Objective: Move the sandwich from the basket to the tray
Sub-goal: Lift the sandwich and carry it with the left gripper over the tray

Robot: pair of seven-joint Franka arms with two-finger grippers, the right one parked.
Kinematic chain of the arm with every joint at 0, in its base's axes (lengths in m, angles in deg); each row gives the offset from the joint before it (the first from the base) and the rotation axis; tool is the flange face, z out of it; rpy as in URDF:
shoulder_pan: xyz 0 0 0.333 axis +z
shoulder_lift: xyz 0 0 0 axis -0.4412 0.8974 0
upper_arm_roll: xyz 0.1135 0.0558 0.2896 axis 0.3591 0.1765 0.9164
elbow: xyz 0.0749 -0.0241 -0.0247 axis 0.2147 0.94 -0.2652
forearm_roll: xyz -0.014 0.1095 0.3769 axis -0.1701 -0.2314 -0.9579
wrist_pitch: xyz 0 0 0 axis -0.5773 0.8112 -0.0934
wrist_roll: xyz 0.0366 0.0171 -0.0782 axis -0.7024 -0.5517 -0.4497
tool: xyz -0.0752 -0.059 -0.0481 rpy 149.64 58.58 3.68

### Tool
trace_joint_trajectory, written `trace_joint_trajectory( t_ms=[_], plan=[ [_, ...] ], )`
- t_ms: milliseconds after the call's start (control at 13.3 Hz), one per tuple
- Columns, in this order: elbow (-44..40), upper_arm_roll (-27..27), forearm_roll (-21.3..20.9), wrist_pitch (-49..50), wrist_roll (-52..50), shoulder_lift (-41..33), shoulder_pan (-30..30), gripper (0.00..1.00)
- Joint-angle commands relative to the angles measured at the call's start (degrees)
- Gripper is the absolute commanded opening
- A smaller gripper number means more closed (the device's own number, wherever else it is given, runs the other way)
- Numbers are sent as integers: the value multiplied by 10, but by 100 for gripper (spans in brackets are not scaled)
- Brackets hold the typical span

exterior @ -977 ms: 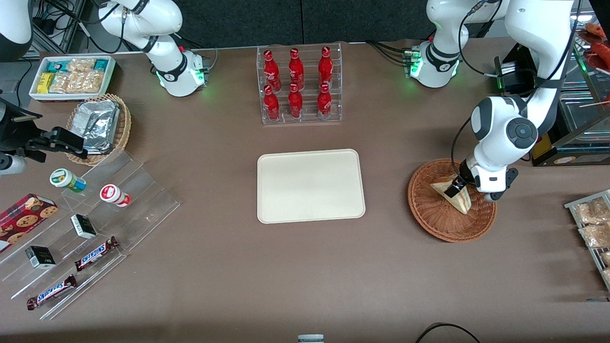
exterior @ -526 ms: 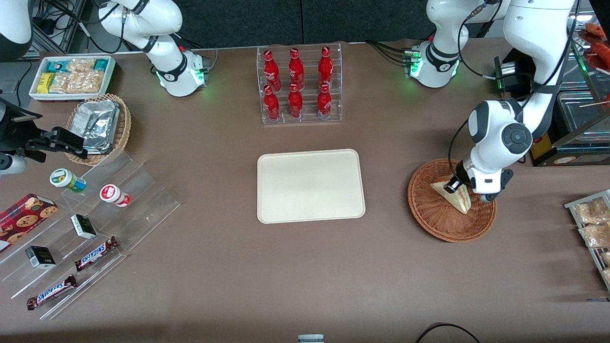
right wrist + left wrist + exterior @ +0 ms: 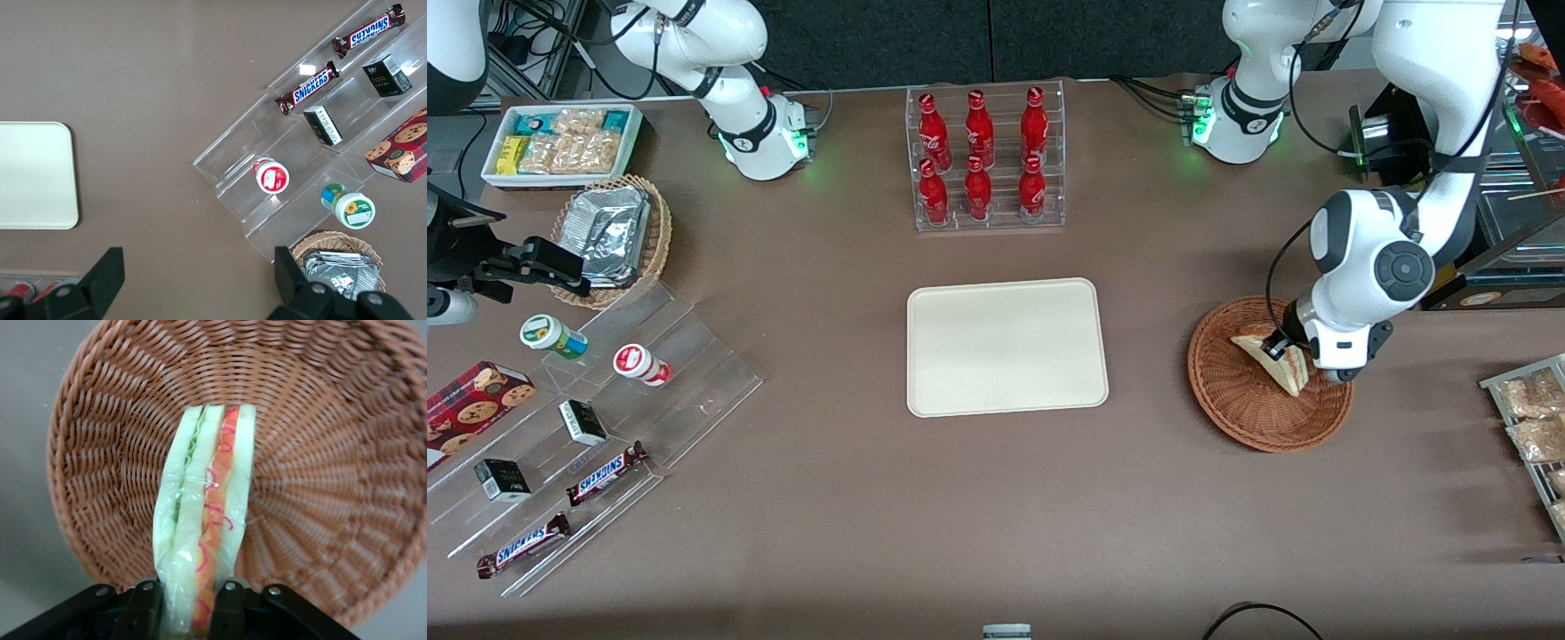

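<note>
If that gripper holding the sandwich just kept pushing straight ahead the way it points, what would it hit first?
Probably the basket: the gripper, shut on the sandwich, points at its woven bottom, so the sandwich's tip would likely touch first, though depth is unclear.

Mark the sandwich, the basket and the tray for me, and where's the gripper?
sandwich (image 3: 207, 513): left wrist view, wrapped filling edge.
basket (image 3: 1232, 404): front view, woven wall.
tray (image 3: 1005, 347): front view, bare floor.
gripper (image 3: 188, 597): left wrist view, shut on the sandwich, over the basket.

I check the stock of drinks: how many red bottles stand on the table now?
6, all in the clear rack farther from the front camera than the tray: three on its upper step, three lower. None seems hidden. The gripper holds the sandwich over the basket.
</note>
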Motion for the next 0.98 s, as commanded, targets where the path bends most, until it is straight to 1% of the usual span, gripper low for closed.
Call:
trace_joint_trajectory(
  t_ms=[0,226,376,526,752,902],
  plan=[
    [-91,-1,-14,112,-9,-5,-48,0],
    [-148,-4,-11,159,-9,1,-111,0],
    [-169,-4,-8,160,-4,10,-162,0],
    [-202,-4,-8,160,-2,34,-210,0],
    [-262,-4,-7,160,-3,87,-270,0],
    [-318,-3,-10,160,-10,138,-315,0]
  ],
)
